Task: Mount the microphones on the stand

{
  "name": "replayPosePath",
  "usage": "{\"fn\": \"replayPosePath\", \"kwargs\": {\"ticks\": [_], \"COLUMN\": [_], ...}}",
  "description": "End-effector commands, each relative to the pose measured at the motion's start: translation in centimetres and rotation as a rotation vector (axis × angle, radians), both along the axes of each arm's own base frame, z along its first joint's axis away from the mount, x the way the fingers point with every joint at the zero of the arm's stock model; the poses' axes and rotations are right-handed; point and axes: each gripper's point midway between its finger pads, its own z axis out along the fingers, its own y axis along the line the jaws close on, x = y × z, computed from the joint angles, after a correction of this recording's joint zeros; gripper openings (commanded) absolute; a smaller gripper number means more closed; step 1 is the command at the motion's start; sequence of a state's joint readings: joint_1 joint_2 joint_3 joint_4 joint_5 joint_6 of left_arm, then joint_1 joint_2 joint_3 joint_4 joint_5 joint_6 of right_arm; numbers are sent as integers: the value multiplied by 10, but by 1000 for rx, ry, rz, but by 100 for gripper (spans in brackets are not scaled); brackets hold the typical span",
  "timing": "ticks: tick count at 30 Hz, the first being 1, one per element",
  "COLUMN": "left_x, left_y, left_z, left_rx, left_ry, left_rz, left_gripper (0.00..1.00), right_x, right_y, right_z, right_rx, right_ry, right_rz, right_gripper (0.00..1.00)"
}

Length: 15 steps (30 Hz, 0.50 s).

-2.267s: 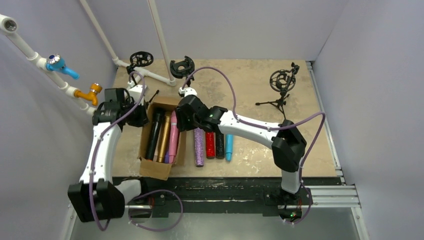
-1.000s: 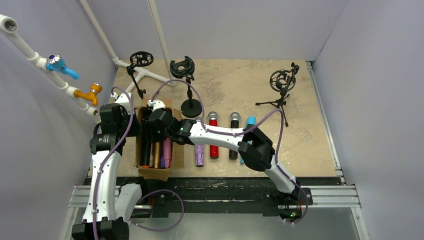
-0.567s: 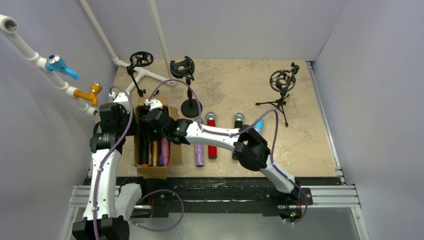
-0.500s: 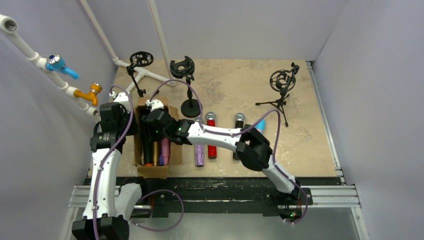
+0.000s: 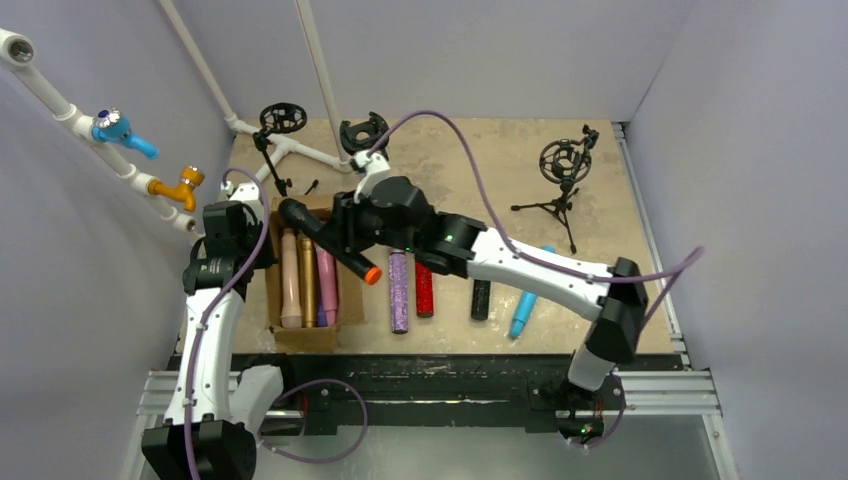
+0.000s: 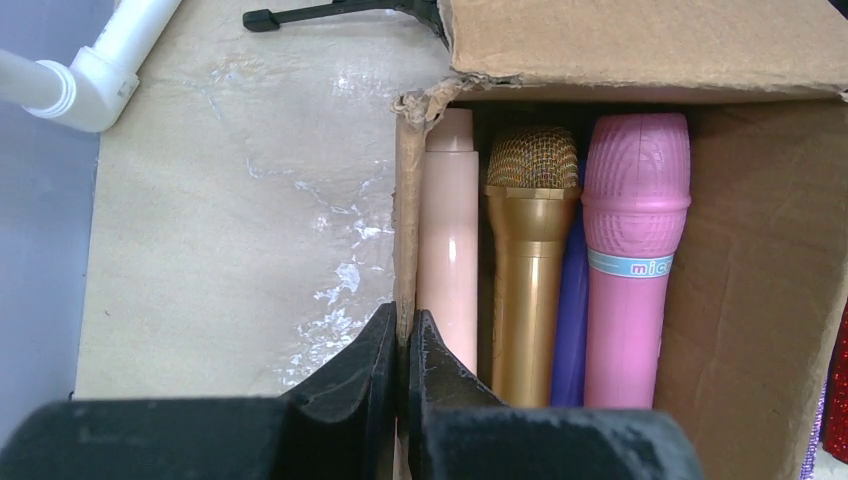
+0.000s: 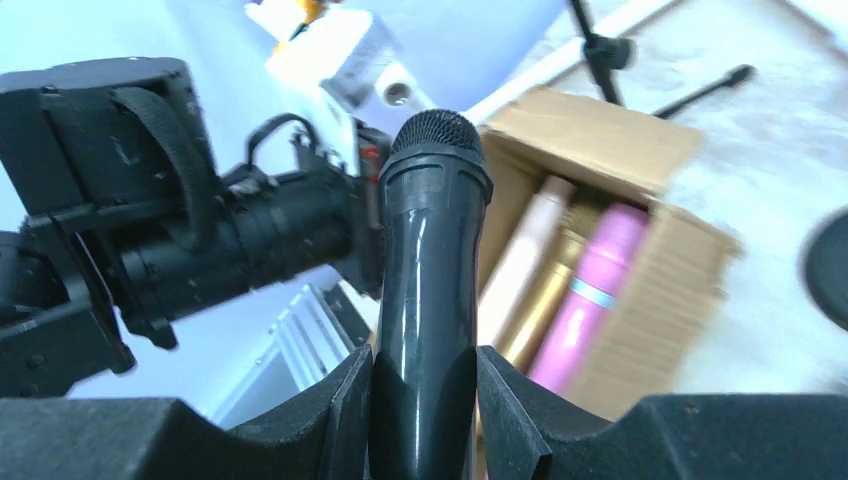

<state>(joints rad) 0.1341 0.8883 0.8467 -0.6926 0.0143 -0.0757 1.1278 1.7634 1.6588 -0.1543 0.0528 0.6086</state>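
Observation:
My right gripper [image 5: 340, 240] is shut on a black microphone [image 5: 303, 220] with an orange end, held tilted above the cardboard box [image 5: 346, 306]. In the right wrist view the fingers clamp its shaft [image 7: 430, 230], with the head pointing away. My left gripper [image 6: 403, 325] is shut on the box's left wall. Peach [image 6: 448, 240], gold [image 6: 530, 260], plain purple [image 6: 572, 330] and pink [image 6: 632, 270] microphones lie in the box. Glittery purple [image 5: 399, 290], glittery red [image 5: 424, 290], black [image 5: 481, 298] and blue [image 5: 525, 312] ones lie on the table. A stand clip [image 5: 363, 132] shows behind the right wrist.
Another ring stand [image 5: 282, 118] stands at the back left and a tripod stand [image 5: 563, 160] at the back right. White pipes with a blue tap [image 5: 122, 130] and an orange tap [image 5: 182, 186] run along the left wall. A metal rail [image 5: 660, 385] borders the near edge.
My right gripper has closed on the black microphone and lifted it out of the box, the arm swinging up and to the right. The blue microphone now lies tilted, further right.

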Motion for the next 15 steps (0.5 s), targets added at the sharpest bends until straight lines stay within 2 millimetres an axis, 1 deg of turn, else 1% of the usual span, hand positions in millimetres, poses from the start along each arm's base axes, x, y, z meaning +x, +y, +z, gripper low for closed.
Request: {"fn": "replayPosePath", "kwargs": {"ticks": [1, 3, 5, 8, 10, 13, 15], "left_x": [21, 21, 21, 21, 22, 23, 23], "left_y": [4, 4, 5, 5, 5, 4, 2], "left_z": [34, 34, 34, 34, 35, 34, 33], "left_rx": [40, 45, 49, 53, 53, 47, 37], "left_ry": [-135, -135, -136, -137, -141, -140, -137], "left_rz": [-8, -12, -14, -17, -16, -25, -30], "left_gripper": [0, 0, 0, 0, 0, 0, 0], "right_x": [18, 29, 36, 41, 39, 39, 41], "right_y": [-63, -103, -142, -200, -236, -274, -282], "right_z": [-2, -12, -28, -56, -79, -108, -123], "right_rx": [-23, -59, -114, -239, -328, -413, -426], "right_ry": [15, 27, 34, 51, 68, 103, 119], "right_rz": [-93, -178, -264, -414, -514, -629, -657], "right_gripper": [0, 0, 0, 0, 0, 0, 0]}}
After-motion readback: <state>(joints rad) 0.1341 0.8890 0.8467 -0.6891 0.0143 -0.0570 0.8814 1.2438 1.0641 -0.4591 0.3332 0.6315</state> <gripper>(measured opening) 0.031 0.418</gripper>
